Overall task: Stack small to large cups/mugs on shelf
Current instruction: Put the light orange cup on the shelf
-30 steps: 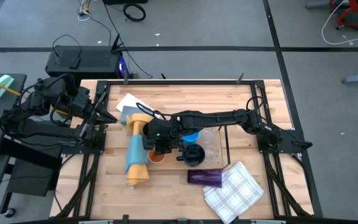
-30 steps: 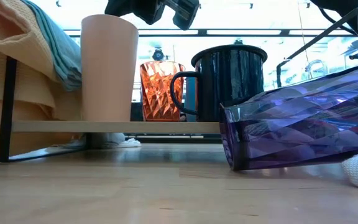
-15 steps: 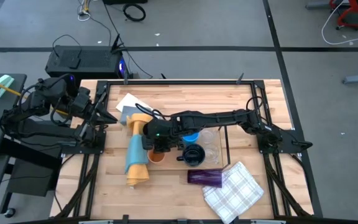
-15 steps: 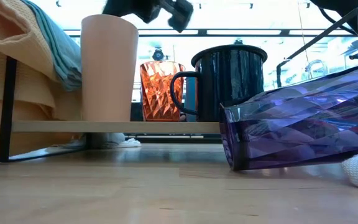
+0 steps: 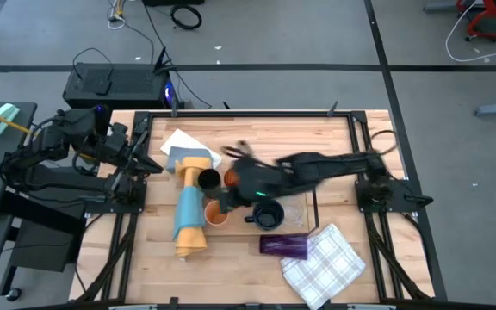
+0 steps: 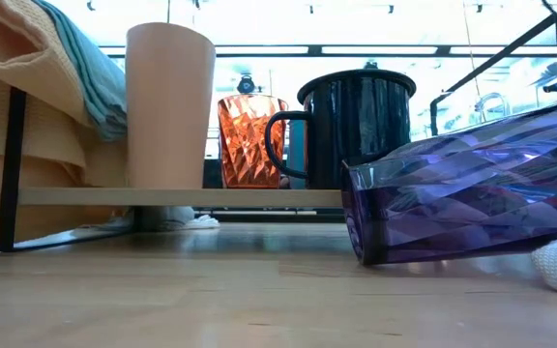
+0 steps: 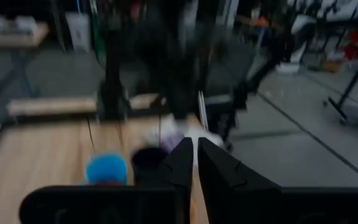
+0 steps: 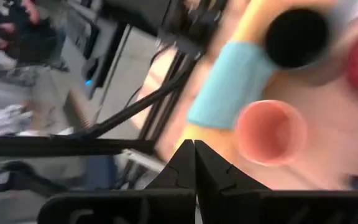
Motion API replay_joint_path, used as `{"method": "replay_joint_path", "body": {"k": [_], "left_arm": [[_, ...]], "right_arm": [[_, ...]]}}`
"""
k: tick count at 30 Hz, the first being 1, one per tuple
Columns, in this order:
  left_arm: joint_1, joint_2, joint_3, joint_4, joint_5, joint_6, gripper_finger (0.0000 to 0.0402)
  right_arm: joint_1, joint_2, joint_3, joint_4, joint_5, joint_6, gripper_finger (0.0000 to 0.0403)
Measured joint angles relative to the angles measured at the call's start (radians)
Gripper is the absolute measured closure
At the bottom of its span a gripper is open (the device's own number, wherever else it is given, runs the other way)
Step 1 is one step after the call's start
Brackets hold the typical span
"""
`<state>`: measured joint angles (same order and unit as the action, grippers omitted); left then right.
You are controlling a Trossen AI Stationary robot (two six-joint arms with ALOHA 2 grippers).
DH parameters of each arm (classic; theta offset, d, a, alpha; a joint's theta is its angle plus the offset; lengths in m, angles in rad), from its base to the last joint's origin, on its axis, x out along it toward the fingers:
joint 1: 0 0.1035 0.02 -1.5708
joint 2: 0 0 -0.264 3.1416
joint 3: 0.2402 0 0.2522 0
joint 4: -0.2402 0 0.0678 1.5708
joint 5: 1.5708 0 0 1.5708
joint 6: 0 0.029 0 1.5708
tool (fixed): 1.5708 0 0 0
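Observation:
The peach cup (image 6: 169,106), the amber cup (image 6: 249,140) and the dark handled mug (image 6: 356,130) stand upright on the low shelf (image 6: 95,196). The purple tumbler (image 6: 472,188) lies on its side on the table in front of the shelf. The black cup (image 5: 209,179) stands by the rolled cloth. The blue cup (image 7: 106,169) shows in the left wrist view. My right gripper (image 8: 190,149) is shut and empty; in the high view (image 5: 227,198) it is blurred, just right of the peach cup (image 5: 217,215). My left gripper (image 7: 195,155) is shut and empty at the table's left edge (image 5: 140,155).
A rolled yellow-and-blue cloth (image 5: 189,211) lies left of the cups. A checked cloth (image 5: 324,267) lies at the near right beside the tumbler (image 5: 284,245). Clear glasses (image 5: 293,207) stand right of the mug (image 5: 268,215). White paper (image 5: 179,142) lies at the far left.
My right gripper has risen from above the peach cup, out of the low view, and its arm has drawn back fast toward the table's right edge. The black cup, hidden under the arm before, now shows. The cups have stayed where they were.

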<state>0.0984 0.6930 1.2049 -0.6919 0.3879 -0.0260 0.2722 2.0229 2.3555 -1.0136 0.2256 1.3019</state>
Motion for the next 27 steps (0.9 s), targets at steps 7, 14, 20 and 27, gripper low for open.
{"method": "replay_joint_path", "body": {"k": [7,14,20,27], "left_arm": [[-0.001,0.049,0.000,-0.196,0.009,-0.002,0.0372],[-0.073,0.207,0.000,-0.113,0.061,-0.049,0.0384],[-0.181,0.346,0.000,-0.123,0.057,-0.042,0.0386],[-0.242,0.468,0.000,-0.173,-0.094,-0.043,0.0391]], "right_arm": [[0.140,-0.138,-0.001,-0.194,0.478,-0.042,0.0402],[0.198,-0.202,0.000,-0.264,0.668,-0.097,0.0402],[0.211,-0.234,0.001,-0.304,0.686,-0.122,0.0403],[0.218,-0.239,-0.001,-0.315,0.686,-0.153,0.0403]]}}
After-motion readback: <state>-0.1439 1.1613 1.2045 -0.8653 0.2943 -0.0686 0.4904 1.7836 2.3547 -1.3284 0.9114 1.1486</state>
